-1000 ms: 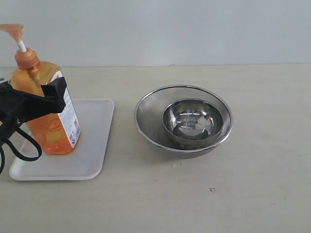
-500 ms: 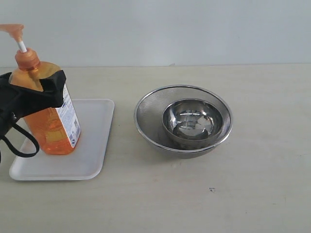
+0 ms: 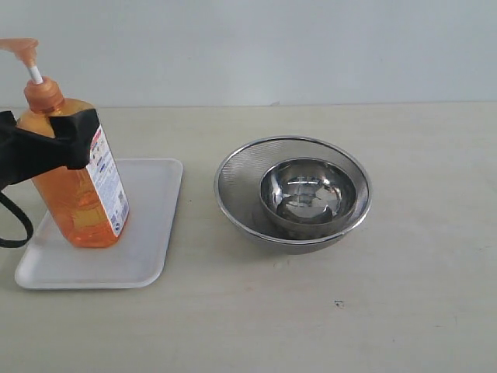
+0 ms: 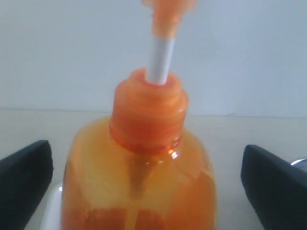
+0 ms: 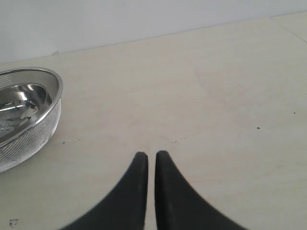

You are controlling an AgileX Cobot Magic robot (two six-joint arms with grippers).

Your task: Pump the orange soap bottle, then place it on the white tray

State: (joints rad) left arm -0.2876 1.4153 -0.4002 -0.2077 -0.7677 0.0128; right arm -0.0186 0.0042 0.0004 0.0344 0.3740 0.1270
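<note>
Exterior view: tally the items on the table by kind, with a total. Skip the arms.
orange soap bottle: 1
white tray: 1
mesh strainer: 1
steel bowl, sitting inside the mesh strainer: 1
Total: 4

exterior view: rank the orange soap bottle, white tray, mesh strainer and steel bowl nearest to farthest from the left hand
1. orange soap bottle, between the open fingers of the left hand, far left.
2. white tray, under the bottle, just below the hand.
3. mesh strainer, to the right, off the tray.
4. steel bowl, nested inside the strainer, past its near rim.
</note>
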